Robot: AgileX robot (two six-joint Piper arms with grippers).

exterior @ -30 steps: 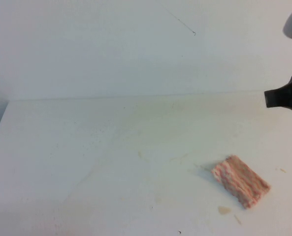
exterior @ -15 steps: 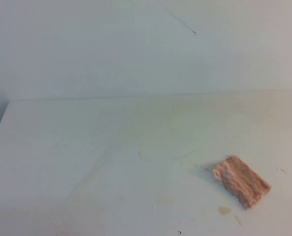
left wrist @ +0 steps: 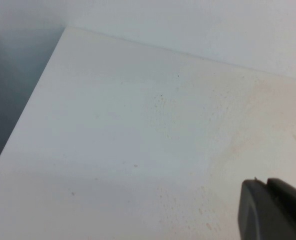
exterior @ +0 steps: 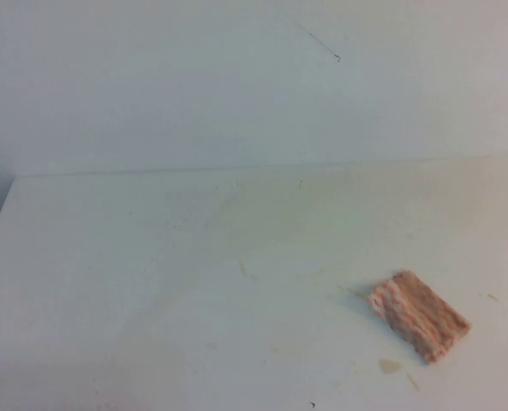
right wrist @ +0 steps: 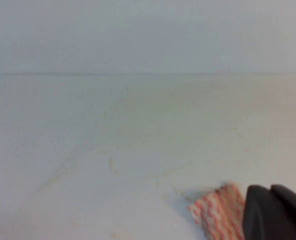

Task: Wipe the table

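Diagonally, the cloth (exterior: 418, 314) lies by the table's (exterior: 151, 257) near-right corner, its long axis running far-left to near-right. Jaws closed and empty, the right gripper (right wrist: 270, 192) hovers on the cloth's side, the left gripper (left wrist: 265, 187) over the left half.

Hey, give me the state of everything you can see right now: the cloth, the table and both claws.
Cloth: folded, lying loose on the table's right front part, nothing holding it.
Table: dirty, with faint tan smears and crumbs by the cloth.
Left claw: above the table's left part, out of the high view.
Right claw: shut, empty, clear of the cloth, out of the high view.
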